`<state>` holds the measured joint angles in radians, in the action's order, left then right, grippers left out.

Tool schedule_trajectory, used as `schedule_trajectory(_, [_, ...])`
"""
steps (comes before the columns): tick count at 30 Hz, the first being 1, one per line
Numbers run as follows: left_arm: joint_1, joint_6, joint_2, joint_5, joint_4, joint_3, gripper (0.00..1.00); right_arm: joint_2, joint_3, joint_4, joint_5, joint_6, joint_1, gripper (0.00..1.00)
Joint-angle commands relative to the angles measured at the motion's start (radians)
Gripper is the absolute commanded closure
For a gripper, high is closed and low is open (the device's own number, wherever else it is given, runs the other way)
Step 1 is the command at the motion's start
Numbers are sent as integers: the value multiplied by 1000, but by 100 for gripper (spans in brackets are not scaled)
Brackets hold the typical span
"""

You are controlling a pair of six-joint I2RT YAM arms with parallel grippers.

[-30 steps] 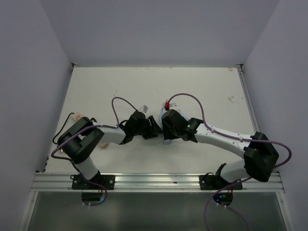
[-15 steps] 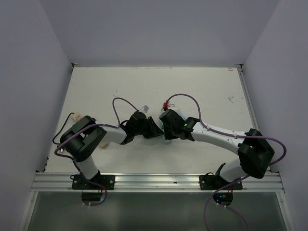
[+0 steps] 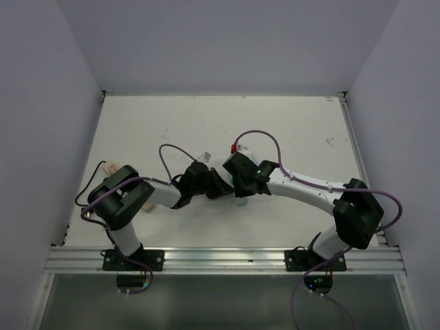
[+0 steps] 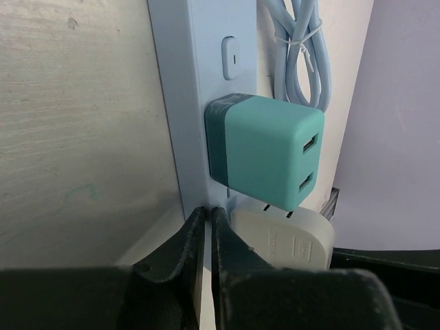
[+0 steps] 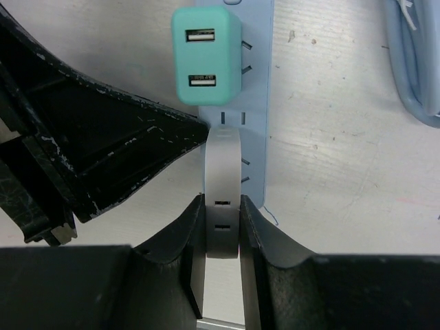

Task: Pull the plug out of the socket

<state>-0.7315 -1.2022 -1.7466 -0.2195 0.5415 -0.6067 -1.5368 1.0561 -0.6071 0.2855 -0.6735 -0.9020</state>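
Both closed: right gripper [image 5: 221,206] around white plug [image 5: 222,155], left gripper [image 4: 207,218] against socket [image 4: 184,103].

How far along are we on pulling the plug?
Done: both arms are in place. The right gripper is shut on the white plug, and the shut left gripper sits against the power strip. In hand: the grip only. Left: the pull itself, since the plug looks seated beside the teal charger.
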Motion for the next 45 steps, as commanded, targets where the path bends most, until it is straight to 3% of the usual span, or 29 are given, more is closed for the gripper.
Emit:
schedule_trajectory(1, [-29, 9, -50, 114, -218, 35, 98, 12, 125, -71, 79, -52, 3, 100])
schedule_trajectory(13, [-92, 7, -82, 200, -403, -53, 99, -13, 211, -166, 75, -92, 3, 100])
schedule_trajectory(21, [-94, 27, -37, 215, -410, -56, 99, 128, 119, -143, 81, -84, 87, 100])
schedule_trajectory(28, [-94, 52, -16, 216, -410, -67, 98, 371, -102, 30, -22, -25, 450, 100])
schedule_trajectory(37, [-94, 95, 24, 216, -408, -90, 95, 360, -257, 311, -206, -145, 842, 100])
schedule_trajectory(45, [-94, 115, 33, 229, -396, -96, 95, 135, -278, 700, -443, -178, 899, 100])
